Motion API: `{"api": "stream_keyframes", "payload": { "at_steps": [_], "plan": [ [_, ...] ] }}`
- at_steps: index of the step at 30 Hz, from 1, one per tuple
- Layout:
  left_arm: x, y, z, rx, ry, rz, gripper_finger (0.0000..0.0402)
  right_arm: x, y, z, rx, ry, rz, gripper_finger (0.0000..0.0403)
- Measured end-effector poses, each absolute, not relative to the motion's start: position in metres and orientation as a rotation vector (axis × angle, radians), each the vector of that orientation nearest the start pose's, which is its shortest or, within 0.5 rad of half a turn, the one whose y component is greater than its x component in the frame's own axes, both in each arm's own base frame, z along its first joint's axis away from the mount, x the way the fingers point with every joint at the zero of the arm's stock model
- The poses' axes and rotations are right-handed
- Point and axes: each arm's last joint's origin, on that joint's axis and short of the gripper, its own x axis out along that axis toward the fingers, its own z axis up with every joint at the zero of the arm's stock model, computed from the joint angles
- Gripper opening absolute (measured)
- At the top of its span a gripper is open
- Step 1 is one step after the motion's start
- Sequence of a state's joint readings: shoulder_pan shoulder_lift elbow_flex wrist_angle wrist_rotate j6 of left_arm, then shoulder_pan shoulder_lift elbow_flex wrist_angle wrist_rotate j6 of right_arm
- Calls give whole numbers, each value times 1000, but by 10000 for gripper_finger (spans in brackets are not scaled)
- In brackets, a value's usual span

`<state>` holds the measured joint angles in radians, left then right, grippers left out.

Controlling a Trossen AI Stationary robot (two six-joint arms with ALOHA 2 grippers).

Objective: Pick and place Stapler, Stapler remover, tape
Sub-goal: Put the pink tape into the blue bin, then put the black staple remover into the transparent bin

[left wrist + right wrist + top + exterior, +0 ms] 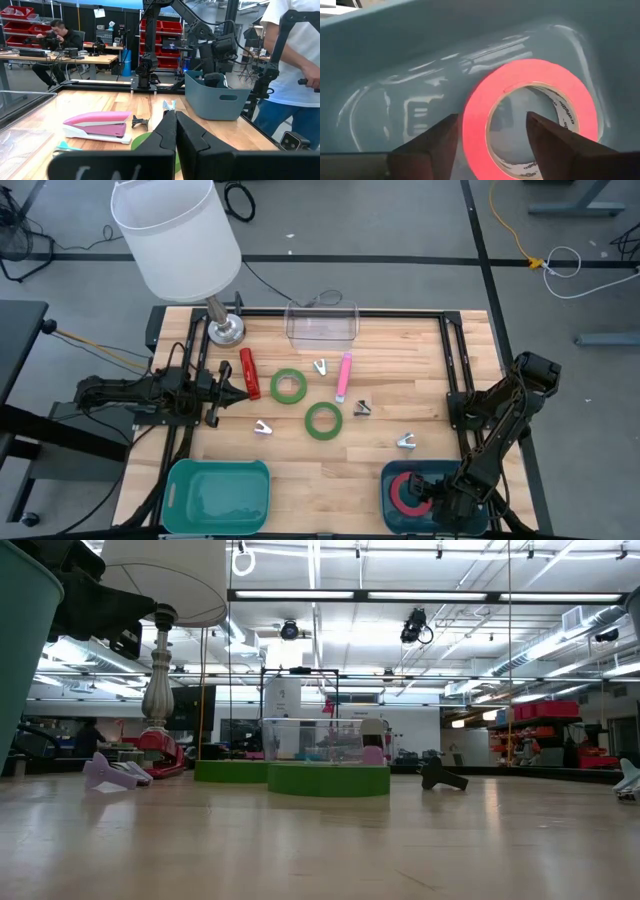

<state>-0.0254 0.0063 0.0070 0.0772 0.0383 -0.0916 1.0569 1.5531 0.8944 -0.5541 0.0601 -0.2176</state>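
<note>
The red-pink tape ring (pixel 530 115) lies flat-side against the floor and wall of the blue bin (pixel 395 510) at the table's near right. My right gripper (pixel 492 125) hangs open in that bin: one finger outside the ring, one over its open centre, both apart from it. Two green tape rings (pixel 289 386) (pixel 324 420) lie flat mid-table. A red stapler (pixel 249 373) and a pink stapler (pixel 344 376) lie near them. Several staple removers (pixel 263 427) (pixel 406 441) are scattered about. My left gripper (pixel 238 387) is shut, raised at the table's left beside the red stapler.
A white-shaded lamp (pixel 224 328) stands at the far left. A clear plastic box (pixel 322 323) sits at the far edge. A green bin (pixel 217 495) rests at the near left. A person stands beyond the table's near side.
</note>
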Motion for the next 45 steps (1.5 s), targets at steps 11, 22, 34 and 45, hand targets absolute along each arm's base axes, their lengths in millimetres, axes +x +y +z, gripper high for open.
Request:
{"api": "stream_keyframes", "payload": {
  "at_steps": [11,22,34,45],
  "plan": [
    [97,-4,173,-91,-75,-68,3,135,233,219,-773,841,994,251],
    [97,-4,173,-91,-75,-67,3,147,203,267,-579,698,893,252],
    [97,-4,173,-91,-75,-68,3,183,167,273,-458,716,488,252],
    [97,-4,173,-91,-75,-68,3,211,128,273,-236,743,132,252]
  ]
}}
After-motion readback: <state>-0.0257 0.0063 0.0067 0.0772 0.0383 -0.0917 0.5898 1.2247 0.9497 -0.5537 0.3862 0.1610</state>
